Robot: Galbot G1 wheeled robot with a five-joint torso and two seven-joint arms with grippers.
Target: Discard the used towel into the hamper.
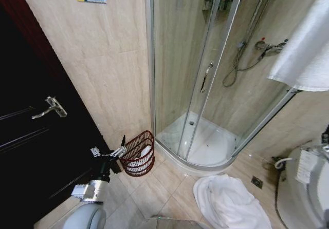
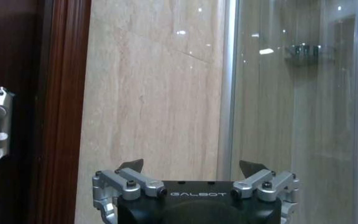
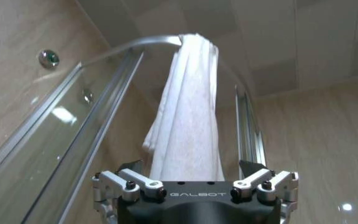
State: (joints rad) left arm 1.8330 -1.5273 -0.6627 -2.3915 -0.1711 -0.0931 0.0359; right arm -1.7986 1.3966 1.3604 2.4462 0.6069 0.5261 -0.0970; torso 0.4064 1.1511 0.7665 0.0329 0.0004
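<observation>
- Head view: small dark red-brown open-weave wire hamper (image 1: pixel 139 153) standing on the beige tiled floor (image 1: pixel 164 188) at about 7 o'clock from picture centre, against the beige marble-look wall (image 1: pixel 108 70), just beside the curved glass shower cabin (image 1: pixel 205 85). Some white cloth visible inside it.
- Left gripper (image 1: pixel 122 146) at 9 o'clock of the hamper, right by its rim, black fingers apart, holding nothing.
- Crumpled white towel (image 1: pixel 229 203) lying on the floor at 5 o'clock, well apart from the hamper.
- Another white towel (image 1: pixel 306 49) hanging over the cabin's top rail at 3 o'clock. Dark wooden door with a silver lever handle (image 1: pixel 50 107) at 9 o'clock.
- Left wrist view: left gripper (image 2: pixel 191 164) with fingers spread wide, nothing between them, facing the marble-look wall between the dark door frame and the shower glass.
- Right wrist view: right gripper (image 3: pixel 191 164) raised, fingers set wide, the hanging white towel (image 3: pixel 188 116) draped from the chrome rail and dropping between the fingertips; unclear whether touching them.
</observation>
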